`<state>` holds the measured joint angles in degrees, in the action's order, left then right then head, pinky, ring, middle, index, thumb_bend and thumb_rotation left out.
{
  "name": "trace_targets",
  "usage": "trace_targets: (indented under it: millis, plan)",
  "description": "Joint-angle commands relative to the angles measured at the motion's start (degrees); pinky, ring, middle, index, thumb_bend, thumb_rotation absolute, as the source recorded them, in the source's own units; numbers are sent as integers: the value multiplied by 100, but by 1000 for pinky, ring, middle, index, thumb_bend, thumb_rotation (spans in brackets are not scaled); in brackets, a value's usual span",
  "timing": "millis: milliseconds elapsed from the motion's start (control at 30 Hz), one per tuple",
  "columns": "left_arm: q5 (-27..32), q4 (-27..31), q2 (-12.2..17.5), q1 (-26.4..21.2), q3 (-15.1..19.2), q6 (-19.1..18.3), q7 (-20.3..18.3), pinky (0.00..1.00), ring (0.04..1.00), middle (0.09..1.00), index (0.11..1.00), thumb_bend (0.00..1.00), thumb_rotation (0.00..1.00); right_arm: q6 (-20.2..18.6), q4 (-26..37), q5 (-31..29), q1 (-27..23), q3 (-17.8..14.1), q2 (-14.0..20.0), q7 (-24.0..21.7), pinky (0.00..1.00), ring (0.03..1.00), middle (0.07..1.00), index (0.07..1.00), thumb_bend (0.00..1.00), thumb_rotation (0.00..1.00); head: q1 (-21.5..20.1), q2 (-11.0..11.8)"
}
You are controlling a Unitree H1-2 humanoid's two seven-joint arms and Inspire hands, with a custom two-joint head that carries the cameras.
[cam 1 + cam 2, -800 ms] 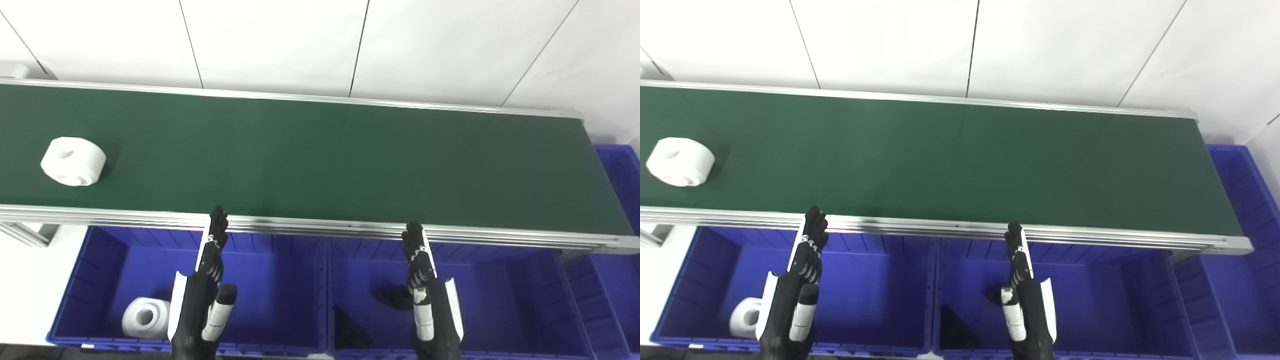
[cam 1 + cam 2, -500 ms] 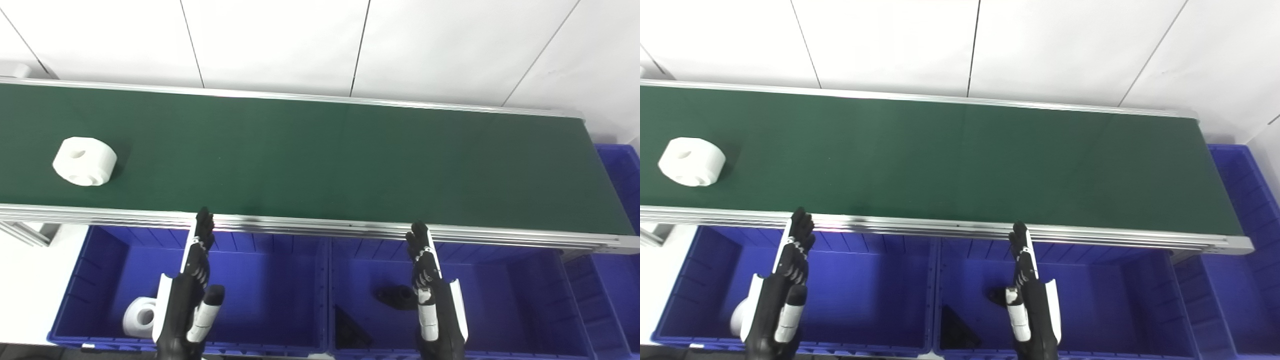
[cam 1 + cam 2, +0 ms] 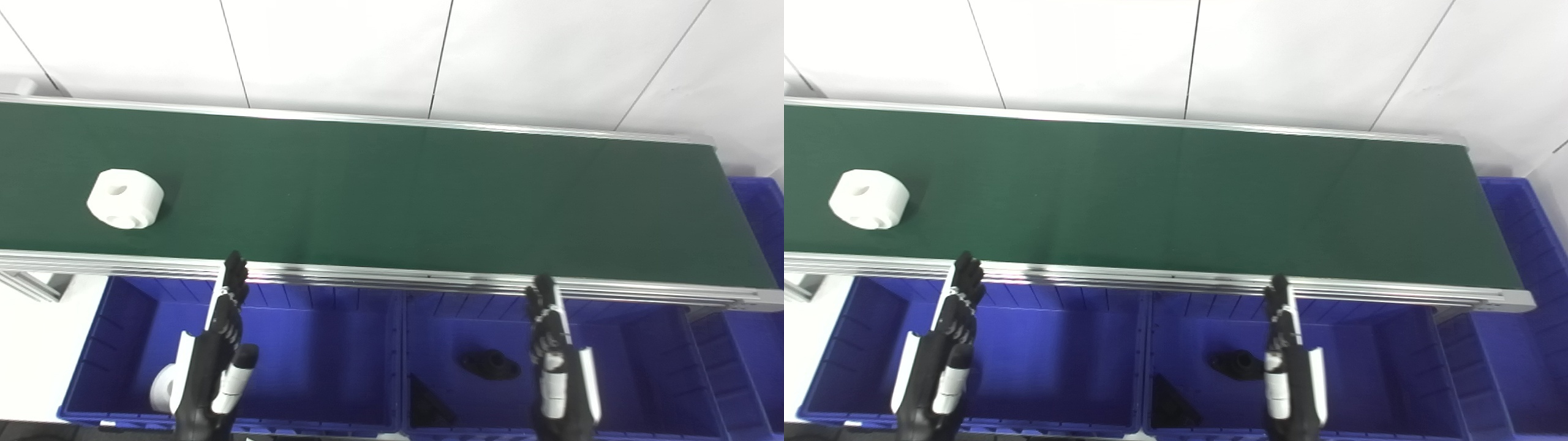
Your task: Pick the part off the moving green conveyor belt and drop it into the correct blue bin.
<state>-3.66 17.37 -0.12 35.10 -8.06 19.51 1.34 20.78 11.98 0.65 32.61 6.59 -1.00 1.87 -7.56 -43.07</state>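
The green conveyor belt (image 3: 392, 196) spans the frame, its silver front rail (image 3: 392, 278) running along the near edge, and most of its surface is bare. Below the rail sit two blue bins side by side: the left bin (image 3: 318, 355) and the right bin (image 3: 649, 361), with part of a third bin (image 3: 1519, 208) past the belt's right end. The white part (image 3: 125, 199), a thick ring with a hole, lies on the belt near its left end, well apart from both hands. The left hand (image 3: 214, 361) and right hand (image 3: 557, 367) hang over the bins, fingers (image 3: 236, 275) straight, apart and empty. A black part (image 3: 490, 365) lies in the right bin. The left eye view alone shows a white ring (image 3: 160, 389) beside the left hand.
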Motion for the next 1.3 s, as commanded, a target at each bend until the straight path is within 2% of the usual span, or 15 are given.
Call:
trace_targets:
  millis: [0, 233, 333, 400, 433, 467, 500, 533, 567, 600, 667, 867, 1000, 1133, 1267]
  plan:
    - [99, 132, 58, -12, -8, 170, -76, 1000, 1000, 1000, 1000, 853, 913, 135, 145, -46, 38, -49, 34, -29, 1000, 988, 1000, 1000, 876, 1000, 20, 2]
    - [-2, 118, 24, -62, 2, 151, -89, 1000, 1000, 1000, 1000, 892, 914, 145, 80, -48, -5, -66, 60, -84, 1000, 973, 996, 1000, 876, 1000, 92, 65]
    - [-42, 110, 3, -48, -20, 176, -92, 1000, 1000, 1000, 1000, 902, 911, 206, 12, -93, -22, -58, 93, -129, 996, 973, 993, 1000, 873, 1000, 290, 165]
    - [-11, 81, -9, -32, -47, 222, -101, 1000, 1000, 1000, 1000, 892, 903, 232, -26, -89, -27, -61, 130, -163, 997, 975, 995, 1000, 871, 1000, 506, 225]
    - [-9, 14, -19, -40, -63, 306, -102, 1000, 1000, 1000, 1000, 882, 891, 272, -70, -93, -36, -76, 157, -183, 999, 977, 998, 1000, 866, 1000, 874, 356]
    - [-15, -42, -31, -46, -76, 371, -102, 1000, 1000, 1000, 1000, 880, 889, 306, -108, -102, -44, -91, 177, -200, 999, 977, 999, 1000, 865, 1000, 924, 378]
    - [-49, -143, -53, -72, -92, 495, -97, 1000, 1000, 1000, 1000, 877, 885, 369, -188, -141, -64, -110, 222, -231, 1000, 978, 1000, 1000, 864, 1000, 1243, 516]
    - [-72, -214, -69, -91, -102, 583, -94, 980, 1000, 1000, 1000, 862, 879, 414, -245, -170, -79, -120, 255, -251, 1000, 989, 1000, 1000, 863, 1000, 1243, 516]
    - [-130, -298, -89, -126, -129, 661, -81, 973, 1000, 1000, 1000, 856, 877, 446, -318, -229, -100, -138, 301, -280, 1000, 993, 1000, 1000, 862, 1000, 1570, 690]
    - [-170, -352, -101, -150, -149, 707, -70, 960, 1000, 1000, 1000, 840, 876, 470, -368, -271, -114, -151, 331, -301, 1000, 997, 1000, 1000, 870, 1000, 1570, 690]
    - [-255, -421, -142, -202, -211, 727, -53, 949, 997, 1000, 1000, 817, 861, 470, -462, -472, -141, -176, 395, -391, 1000, 1000, 1000, 1000, 868, 1000, 1883, 886]
    - [-372, -523, -240, -265, -317, 724, 15, 913, 976, 1000, 1000, 803, 808, 462, -638, -806, -217, -237, 503, -575, 1000, 1000, 1000, 1000, 831, 1000, 2147, 1137]
    - [-330, -575, -315, -314, -309, 715, 2, 930, 983, 992, 1000, 855, 781, 445, -693, -800, -259, -289, 499, -604, 1000, 1000, 1000, 1000, 820, 1000, 2245, 1203]
    - [-314, -570, -329, -368, -286, 718, -3, 935, 990, 992, 1000, 895, 758, 463, -765, -758, -312, -320, 497, -624, 1000, 1000, 1000, 1000, 802, 1000, 2272, 1177]
    - [-381, -256, -226, -358, -268, 650, -83, 895, 968, 988, 1000, 881, 753, 435, -693, -840, -292, -320, 461, -663, 1000, 1000, 1000, 1000, 784, 1000, 2223, 1113]
